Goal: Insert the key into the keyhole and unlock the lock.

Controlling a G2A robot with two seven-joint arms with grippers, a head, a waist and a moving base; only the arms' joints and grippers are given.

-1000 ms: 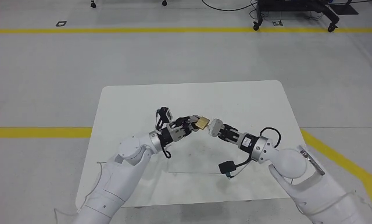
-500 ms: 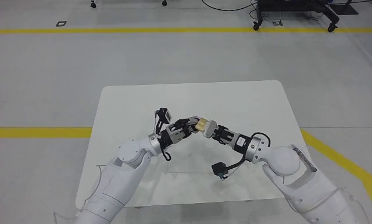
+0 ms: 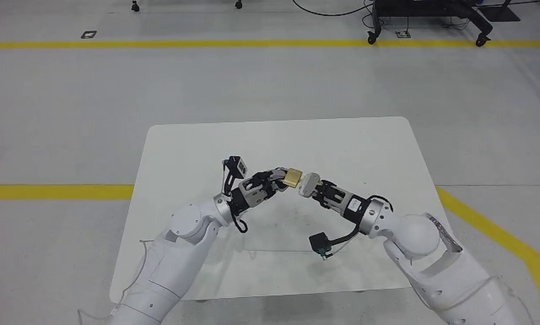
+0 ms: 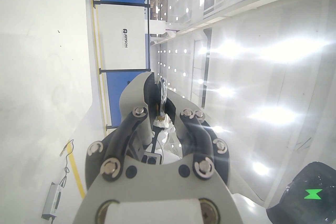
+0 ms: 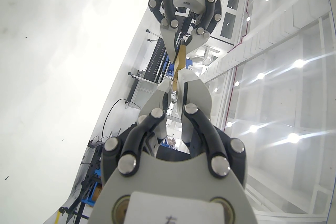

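A brass padlock [image 3: 293,177] hangs above the middle of the white table, and my left gripper [image 3: 277,179] is shut on its shackle end. In the left wrist view the silvery shackle [image 4: 163,89] sits between the fingers of my left gripper [image 4: 157,89]. My right gripper [image 3: 310,186] faces the lock's free end, fingers shut on the key [image 5: 173,84], which shows as a thin yellowish edge. In the right wrist view the lock [image 5: 180,58] runs from my left gripper [image 5: 181,50] down to my right gripper [image 5: 174,89]. Whether the key is in the keyhole is hidden.
The white table [image 3: 363,143] has bare surface all around the two grippers. A small black box on a cable [image 3: 319,243] hangs under my right forearm. Grey floor with yellow lines [image 3: 253,45] surrounds the table.
My right gripper closed the gap to the lock's free end, then eased back a little. The left gripper kept the lock almost still.
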